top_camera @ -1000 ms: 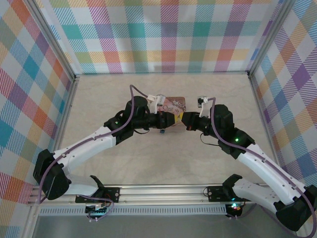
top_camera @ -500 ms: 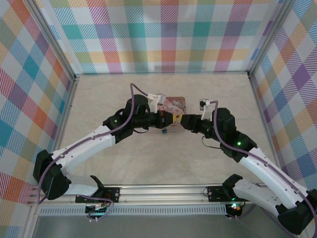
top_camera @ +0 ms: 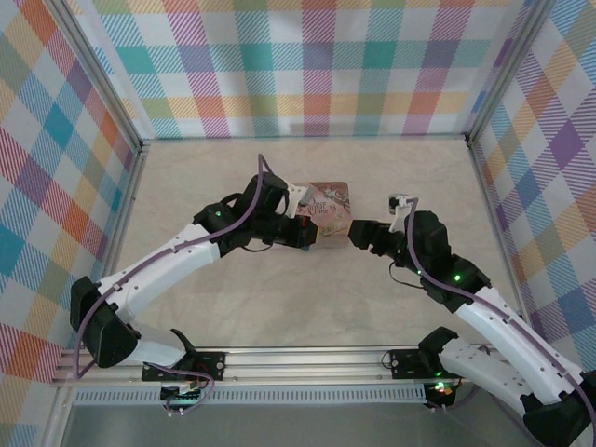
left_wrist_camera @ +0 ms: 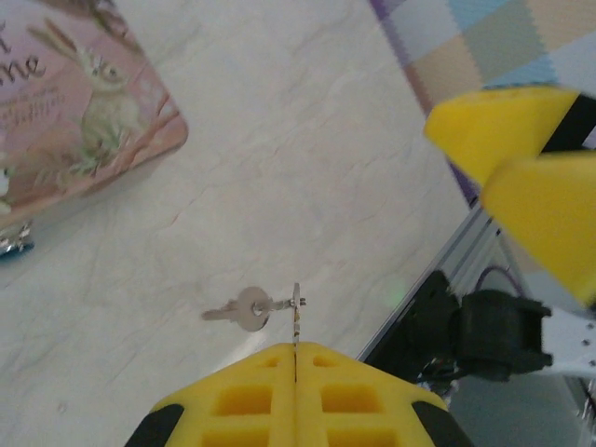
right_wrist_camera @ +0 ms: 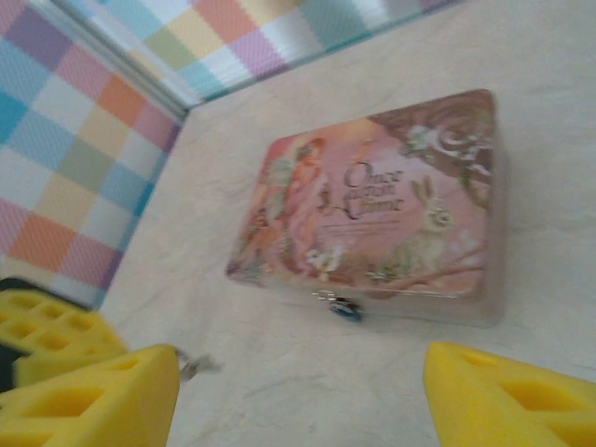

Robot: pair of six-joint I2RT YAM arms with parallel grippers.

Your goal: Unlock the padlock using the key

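Observation:
My left gripper [left_wrist_camera: 296,349] is shut on the key [left_wrist_camera: 296,315], a thin metal sliver seen edge-on that sticks out of the yellow fingertips. A ring and a second small key [left_wrist_camera: 244,310] hang from it above the table. The pink picture tin [right_wrist_camera: 372,209] lies flat, with the small blue padlock [right_wrist_camera: 346,307] hanging at its front edge. My right gripper [right_wrist_camera: 303,372] stands open with nothing between its fingers, facing the tin's front from a short way off. In the top view the left gripper [top_camera: 314,236] and right gripper [top_camera: 354,233] face each other just in front of the tin [top_camera: 328,198].
Plaid walls [top_camera: 317,65] enclose the pale marble-look table [top_camera: 307,298] on three sides. An aluminium rail [top_camera: 307,358] carries the arm bases at the near edge. The left gripper's yellow finger [right_wrist_camera: 47,331] shows at the right wrist view's left edge.
The right gripper has opened and drawn back to the right. The left gripper has shut on the key and shifted a little to the left.

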